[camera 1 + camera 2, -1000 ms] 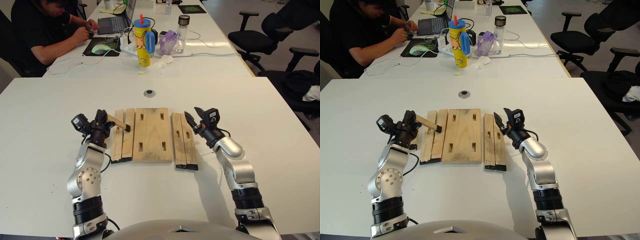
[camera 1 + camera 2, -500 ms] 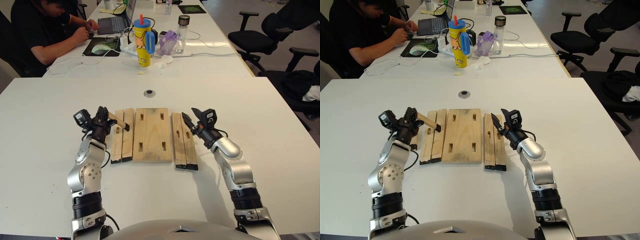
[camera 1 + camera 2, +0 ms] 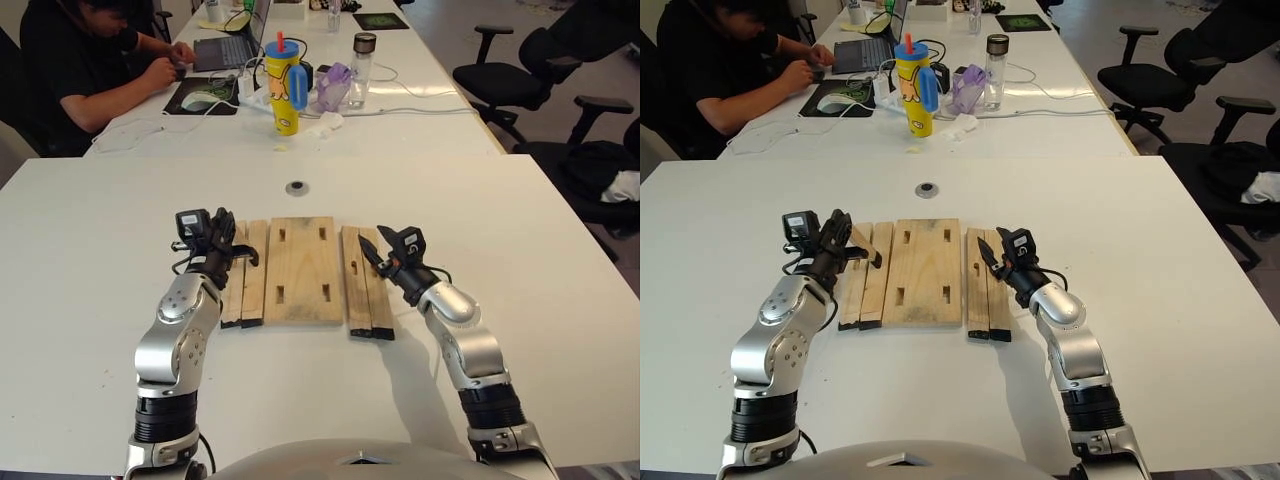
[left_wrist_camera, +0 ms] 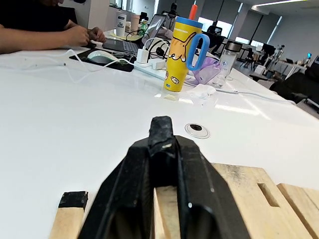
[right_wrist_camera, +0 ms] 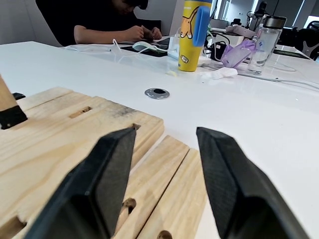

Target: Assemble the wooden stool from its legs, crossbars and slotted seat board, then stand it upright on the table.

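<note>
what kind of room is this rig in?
Likely an open-plan office or lab workspace: long white desks set end to end, wheeled office chairs alongside, and a laptop and a yellow tumbler on the next desk.

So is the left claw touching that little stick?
Touching. The left wrist view shows the left claw clamped shut, its fingers pressing both sides of the black-tipped stick.

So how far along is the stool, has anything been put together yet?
Nothing looks joined yet: the slotted seat board lies flat, slots empty, between the left slats and right slats. In hand: the left gripper is shut on a short wooden bar above the left slats, and the right gripper hangs open over the right slats. Left: all fitting, then standing it up.
</note>
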Robot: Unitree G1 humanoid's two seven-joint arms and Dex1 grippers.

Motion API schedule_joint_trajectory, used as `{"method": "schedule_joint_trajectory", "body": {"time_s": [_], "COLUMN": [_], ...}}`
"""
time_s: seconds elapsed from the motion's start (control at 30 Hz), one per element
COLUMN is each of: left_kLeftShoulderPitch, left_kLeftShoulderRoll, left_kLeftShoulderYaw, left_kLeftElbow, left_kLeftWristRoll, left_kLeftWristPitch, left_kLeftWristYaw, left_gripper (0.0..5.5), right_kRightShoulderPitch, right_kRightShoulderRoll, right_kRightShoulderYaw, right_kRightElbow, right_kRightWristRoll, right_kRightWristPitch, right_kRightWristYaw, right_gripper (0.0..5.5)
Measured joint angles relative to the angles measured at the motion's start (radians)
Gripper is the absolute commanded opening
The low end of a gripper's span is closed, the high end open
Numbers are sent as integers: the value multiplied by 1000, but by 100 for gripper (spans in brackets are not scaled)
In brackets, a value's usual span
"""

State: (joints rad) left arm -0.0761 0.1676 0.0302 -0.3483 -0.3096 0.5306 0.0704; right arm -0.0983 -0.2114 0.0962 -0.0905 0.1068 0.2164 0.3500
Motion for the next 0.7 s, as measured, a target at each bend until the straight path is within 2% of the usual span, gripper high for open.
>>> {"method": "schedule_joint_trajectory", "body": {"time_s": [0.33,0.47,0.7], "left_kLeftShoulderPitch": [62,80,53], "left_kLeftShoulderRoll": [29,80,76], "left_kLeftShoulderYaw": [-43,-95,-93], "left_kLeftElbow": [-40,-13,51], "left_kLeftWristRoll": [77,146,161], "left_kLeftWristPitch": [-45,-119,-176], "left_kLeftWristYaw": [-18,-67,-113], "left_gripper": [43,43,43], "right_kRightShoulderPitch": [23,47,46], "right_kRightShoulderRoll": [1,0,2], "right_kRightShoulderYaw": [18,31,32], "right_kRightElbow": [-28,-42,-50], "right_kRightWristRoll": [-28,-53,-60], "right_kRightWristPitch": [31,50,61], "right_kRightWristYaw": [-21,-31,-35], "right_gripper": [225,225,225]}}
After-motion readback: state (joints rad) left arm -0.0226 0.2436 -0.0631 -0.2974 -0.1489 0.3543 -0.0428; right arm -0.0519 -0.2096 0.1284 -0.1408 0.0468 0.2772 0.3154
